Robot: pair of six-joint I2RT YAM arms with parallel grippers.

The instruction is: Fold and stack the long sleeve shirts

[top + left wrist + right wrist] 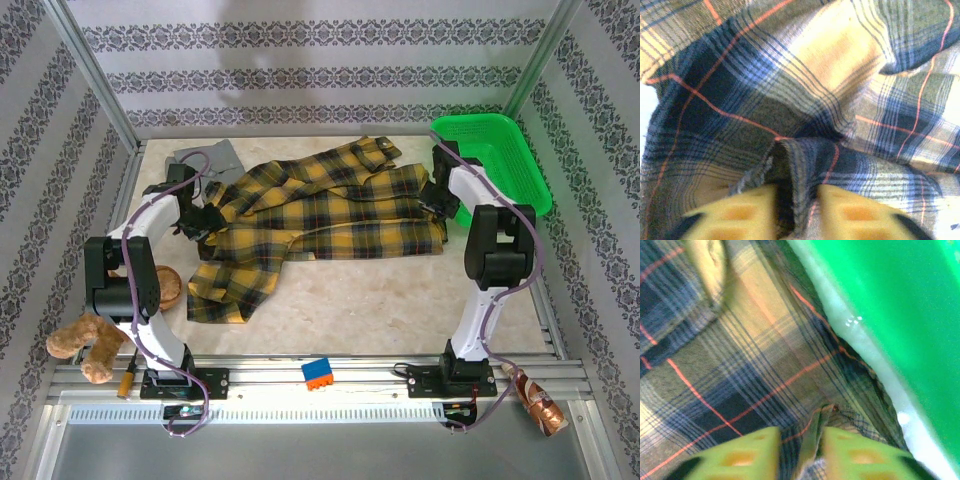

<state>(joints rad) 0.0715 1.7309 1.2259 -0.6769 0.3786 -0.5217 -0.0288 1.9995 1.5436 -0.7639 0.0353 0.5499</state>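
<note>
The plaid flannel (320, 215) sprawls rumpled across mid-desk, its right edge crowding the green basket (495, 160); open desk (380, 310) in front. Left end effector (797, 212) and right end effector (800, 450) each open around a fold, partway. Grey shirt (205, 157) sits back-left.

The tabletop (400, 300) has a pale marbled beige surface, lit brightly and evenly from above. Walls (320, 70) stand on three sides, papered in white with horizontal bands of dark ornamental pattern; the side walls (40, 200) carry the same stripes running at a slant. Slim metal posts (95, 80) rise at the two back corners where the walls meet. Along the near edge runs a silver aluminium rail (330, 385), and below it lies a flat grey metal panel (320, 450).
</note>
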